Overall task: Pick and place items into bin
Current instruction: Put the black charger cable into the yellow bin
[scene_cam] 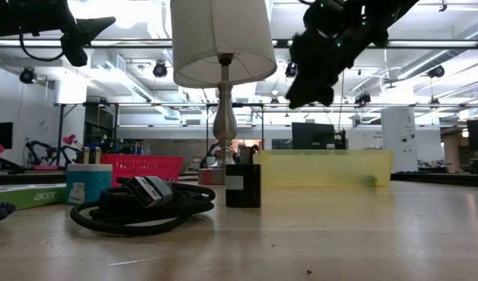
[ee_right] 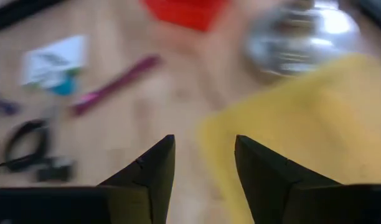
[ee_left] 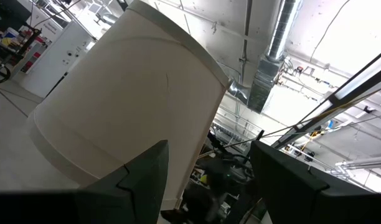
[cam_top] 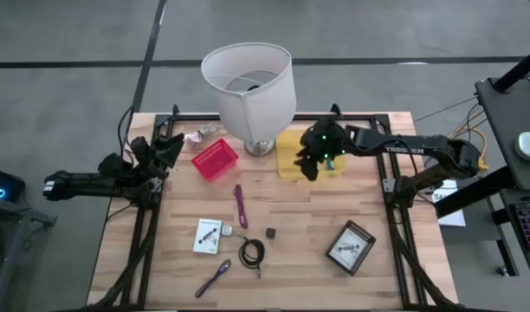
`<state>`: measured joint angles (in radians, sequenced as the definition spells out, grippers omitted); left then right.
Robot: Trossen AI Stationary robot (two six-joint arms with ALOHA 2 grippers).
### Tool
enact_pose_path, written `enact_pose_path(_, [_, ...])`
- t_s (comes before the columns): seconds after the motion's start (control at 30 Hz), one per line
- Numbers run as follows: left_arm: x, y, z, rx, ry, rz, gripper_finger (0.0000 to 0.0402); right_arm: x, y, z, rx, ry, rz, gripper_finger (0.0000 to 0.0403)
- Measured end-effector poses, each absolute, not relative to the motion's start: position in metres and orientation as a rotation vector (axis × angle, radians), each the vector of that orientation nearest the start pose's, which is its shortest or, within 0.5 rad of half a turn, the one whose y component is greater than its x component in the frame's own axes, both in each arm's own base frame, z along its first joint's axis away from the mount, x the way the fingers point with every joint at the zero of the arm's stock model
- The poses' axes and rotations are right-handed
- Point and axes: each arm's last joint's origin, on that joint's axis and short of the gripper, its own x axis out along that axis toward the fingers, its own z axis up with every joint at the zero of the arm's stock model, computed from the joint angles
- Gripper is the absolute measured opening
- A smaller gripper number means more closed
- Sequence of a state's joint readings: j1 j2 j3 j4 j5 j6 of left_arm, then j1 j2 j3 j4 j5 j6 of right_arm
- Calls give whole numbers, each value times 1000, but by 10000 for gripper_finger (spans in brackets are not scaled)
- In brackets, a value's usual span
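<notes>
The right end effector (cam_top: 313, 159) hangs above the near-left corner of the yellow bin (cam_top: 293, 147), its two fingers spread with a plain gap between them and nothing held. The right wrist view shows that gap sitting over the bin's edge and the bare bench (cam_top: 308, 217) beside it.

Most of the loose items lie nearer on the bench and to the left of this end effector. Closest is the purple stick (cam_top: 240, 206), lying near-left of the bin with its long axis running almost straight from far to near, tilted only a little. Beyond it, toward the near edge, are the white packet (cam_top: 208, 236), the coiled black cable (cam_top: 251, 252), the tiny black cube (cam_top: 270, 233) and a second purple stick (cam_top: 215, 278) lying on a diagonal.

The left end effector (cam_top: 165, 149) waits raised at the far-left of the bench by the red basket (cam_top: 214, 159), fingers apart and holding nothing, pointed toward the lamp (cam_top: 250, 87).

By the look of it, the right arm is the nearer one to the first purple stick and to the bin. Reaching it would call for a move leftward and toward the near side, with the fingers turned to close across the stick's far-to-near axis.
</notes>
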<state>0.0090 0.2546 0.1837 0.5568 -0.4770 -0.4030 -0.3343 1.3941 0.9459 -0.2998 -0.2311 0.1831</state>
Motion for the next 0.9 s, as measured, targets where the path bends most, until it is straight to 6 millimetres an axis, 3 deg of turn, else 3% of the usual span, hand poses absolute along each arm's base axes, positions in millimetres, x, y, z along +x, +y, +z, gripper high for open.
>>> enact_pose_path(0.4, [96,14,256,-503,-569,375,210,294,-17,251,333,692,220,173])
enact_pose_path(0.57, [96,14,256,-502,-569,375,210,294,15,250,199,697,328,179])
enact_pose_path(0.7, [96,14,256,-501,-567,376,210,293,29,248,114,701,302,189])
enact_pose_path(0.9, [98,14,251,-493,-514,387,210,293,36,247,131,704,194,211])
